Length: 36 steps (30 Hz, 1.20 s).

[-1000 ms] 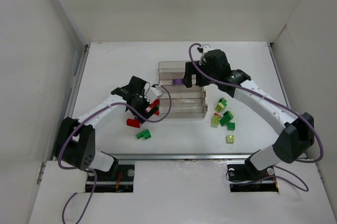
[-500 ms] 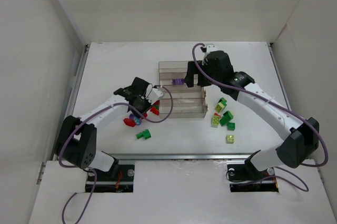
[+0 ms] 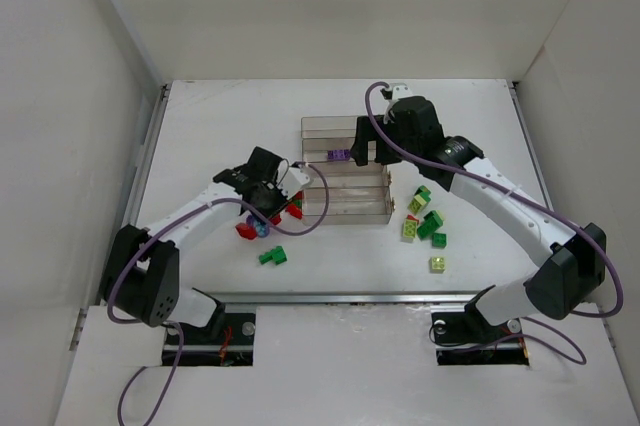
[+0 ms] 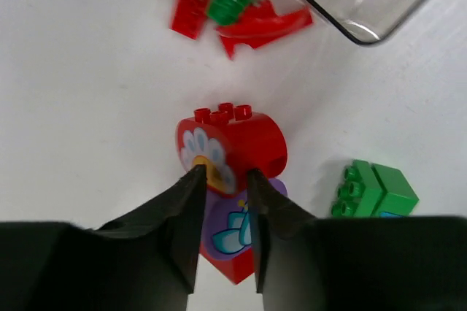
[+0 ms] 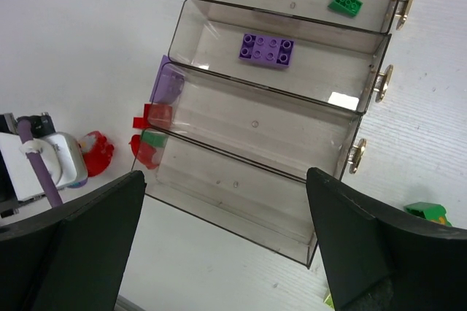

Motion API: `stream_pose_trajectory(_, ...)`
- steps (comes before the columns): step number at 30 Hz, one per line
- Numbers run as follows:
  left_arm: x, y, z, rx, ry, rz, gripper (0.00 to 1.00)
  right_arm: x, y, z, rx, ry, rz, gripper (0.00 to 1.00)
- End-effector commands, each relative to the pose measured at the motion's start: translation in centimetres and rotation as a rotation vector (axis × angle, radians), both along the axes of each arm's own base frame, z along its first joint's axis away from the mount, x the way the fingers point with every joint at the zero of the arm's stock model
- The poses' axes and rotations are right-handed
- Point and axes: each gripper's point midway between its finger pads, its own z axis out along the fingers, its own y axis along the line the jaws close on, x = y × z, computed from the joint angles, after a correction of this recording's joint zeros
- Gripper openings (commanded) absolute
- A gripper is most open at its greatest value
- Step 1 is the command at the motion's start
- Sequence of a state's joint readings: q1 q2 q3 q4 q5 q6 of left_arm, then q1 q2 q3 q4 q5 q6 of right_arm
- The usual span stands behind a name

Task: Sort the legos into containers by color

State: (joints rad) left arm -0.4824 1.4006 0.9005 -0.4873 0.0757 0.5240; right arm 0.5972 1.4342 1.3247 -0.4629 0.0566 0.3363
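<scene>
The left gripper [image 4: 222,179] has its fingers a narrow gap apart over a red rounded flower-printed brick [image 4: 244,139], studs pointing away, on the white table [image 4: 87,92]; I cannot tell whether they grip it. Beyond, the clear smoky four-row plastic tray [image 5: 219,212], rows running left-right, holds a purple brick [image 5: 267,50] lengthwise in its third row and a dark green brick [image 5: 344,2] in the farthest. The right gripper [image 5: 225,179] hovers above, fingers spread, with white walls [image 3: 330,16] around.
</scene>
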Motion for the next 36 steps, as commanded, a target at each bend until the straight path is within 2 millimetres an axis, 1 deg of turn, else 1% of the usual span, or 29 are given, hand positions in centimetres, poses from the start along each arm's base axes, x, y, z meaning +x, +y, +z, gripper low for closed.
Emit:
stream_pose_trajectory(1,-4.7,0.5,-2.3,0.003,0.183,-0.054,0.29,0.5,0.4,2.0,0.022,-0.061,0.0,0.96)
stream_pose_trajectory(2,-5.1,0.5,-2.4,0.001,0.199,-0.057,0.59,0.6,0.5,2.4,0.027,-0.068,0.0,0.96)
stream_pose_trajectory(3,-5.4,0.4,-2.1,-0.003,0.215,-0.061,0.68,0.5,0.4,2.3,0.022,-0.061,0.0,0.96)
stream_pose_trajectory(4,-5.7,0.4,-1.9,-0.011,0.219,-0.064,0.73,0.5,0.4,2.3,0.022,-0.061,0.0,0.96)
stream_pose_trajectory(5,-5.2,0.2,-1.2,-0.02,0.192,-0.077,0.77,0.5,0.4,2.3,0.022,-0.061,0.0,0.96)
stream_pose_trajectory(6,-5.5,0.1,-1.1,-0.027,0.196,-0.089,0.83,0.5,0.4,2.3,0.022,-0.061,0.0,0.96)
stream_pose_trajectory(7,-5.5,0.0,-0.8,-0.036,0.189,-0.102,0.85,0.6,0.5,1.9,0.017,-0.053,0.0,0.96)
stream_pose_trajectory(9,-5.6,0.1,-0.6,-0.033,0.18,-0.119,0.88,0.6,0.5,1.9,0.017,-0.053,0.0,0.96)
stream_pose_trajectory(11,-5.8,0.1,-0.6,-0.03,0.187,-0.143,0.88,0.6,0.5,1.9,0.017,-0.053,0.0,0.96)
stream_pose_trajectory(13,-5.8,0.1,-0.6,-0.03,0.187,-0.143,0.85,0.6,0.5,1.9,0.017,-0.053,0.0,0.96)
stream_pose_trajectory(16,-6.3,0.2,-1.4,-0.028,0.225,-0.146,0.67,0.6,0.5,1.9,0.017,-0.053,0.0,0.96)
stream_pose_trajectory(17,-6.4,0.0,-1.4,-0.036,0.228,-0.149,0.62,0.5,0.4,1.5,0.012,-0.046,0.001,0.96)
stream_pose_trajectory(18,-6.5,0.0,-1.6,-0.032,0.238,-0.148,0.56,0.4,0.4,1.9,0.017,-0.053,0.0,0.96)
stream_pose_trajectory(19,-6.6,-0.1,-1.8,-0.038,0.253,-0.142,0.48,0.4,0.4,1.9,0.017,-0.053,0.0,0.96)
stream_pose_trajectory(21,-6.4,-0.2,-2.0,-0.04,0.249,-0.143,0.39,0.4,0.4,1.9,0.017,-0.053,0.0,0.96)
stream_pose_trajectory(22,-6.2,-0.3,-2.2,-0.04,0.249,-0.143,0.27,0.4,0.4,1.9,0.017,-0.053,0.0,0.96)
stream_pose_trajectory(24,-6.6,-0.3,-2.6,-0.04,0.269,-0.144,0.15,0.4,0.4,1.9,0.017,-0.053,0.0,0.96)
stream_pose_trajectory(26,-6.6,-0.3,-2.6,-0.04,0.269,-0.144,0.02,0.4,0.4,1.9,0.017,-0.053,0.0,0.96)
stream_pose_trajectory(27,-6.6,-0.3,-2.6,-0.04,0.269,-0.144,0.0,0.4,0.4,1.9,0.017,-0.053,0.0,0.96)
stream_pose_trajectory(28,-6.6,-0.3,-2.6,-0.04,0.269,-0.144,0.0,0.3,0.3,2.3,0.023,-0.062,0.0,0.96)
stream_pose_trajectory(29,-6.4,-0.2,-2.3,-0.038,0.25,-0.142,0.0,0.3,0.3,2.3,0.023,-0.062,0.0,0.96)
stream_pose_trajectory(30,-6.0,0.4,-2.1,-0.008,0.222,-0.129,0.0,0.4,0.3,2.7,0.028,-0.069,0.0,0.96)
stream_pose_trajectory(31,-4.3,0.2,-0.9,-0.009,0.149,-0.121,0.0,0.2,0.8,2.9,0.044,-0.07,0.022,0.96)
stream_pose_trajectory(33,-2.0,0.2,1.9,-0.016,-0.006,-0.098,0.0,0.0,1.4,4.5,0.075,-0.098,0.058,0.98)
stream_pose_trajectory(34,-0.7,0.6,3.5,-0.001,-0.095,-0.084,0.0,0.2,1.2,4.5,0.084,-0.093,0.064,0.98)
stream_pose_trajectory(35,1.0,0.1,5.7,-0.033,-0.209,-0.081,0.0,0.1,1.4,5.2,0.109,-0.094,0.104,0.98)
stream_pose_trajectory(36,1.6,-0.1,8.7,-0.065,-0.326,-0.109,0.0,-0.1,2.0,6.3,0.136,-0.112,0.132,0.98)
